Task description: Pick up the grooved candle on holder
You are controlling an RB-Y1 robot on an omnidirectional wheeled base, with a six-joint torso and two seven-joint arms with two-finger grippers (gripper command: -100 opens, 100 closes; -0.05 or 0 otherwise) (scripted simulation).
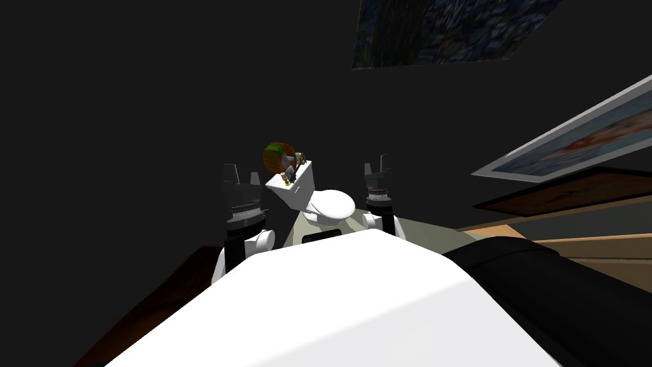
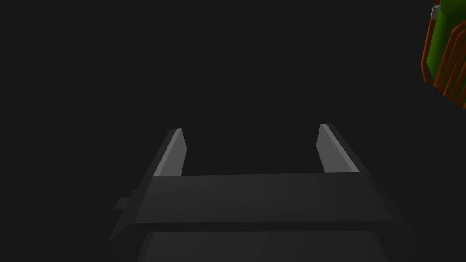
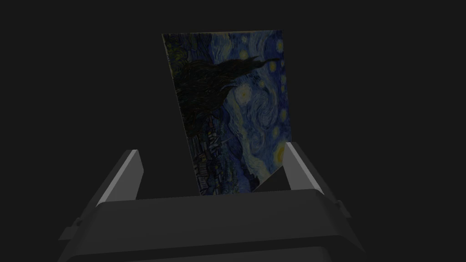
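The candle (image 1: 278, 157) is green, wrapped in an orange-brown ribbed holder, and rests on the white toilet tank (image 1: 300, 189) ahead of me. My left gripper (image 1: 230, 171) is raised to the left of the tank, apart from the candle. Its fingers stand open with nothing between them (image 2: 250, 129), and the candle (image 2: 448, 54) shows off to one side beyond the fingertip, against a dark wall. My right gripper (image 1: 377, 164) is held up on the tank's other side, open and empty (image 3: 211, 148).
Small dark and gold items (image 1: 294, 169) lie on the tank beside the candle. The white toilet lid (image 1: 331, 205) is shut just below. A dark wall stands close behind. A dark brown surface (image 1: 169, 296) lies at lower left, and framed pictures (image 1: 573, 150) lean at the right.
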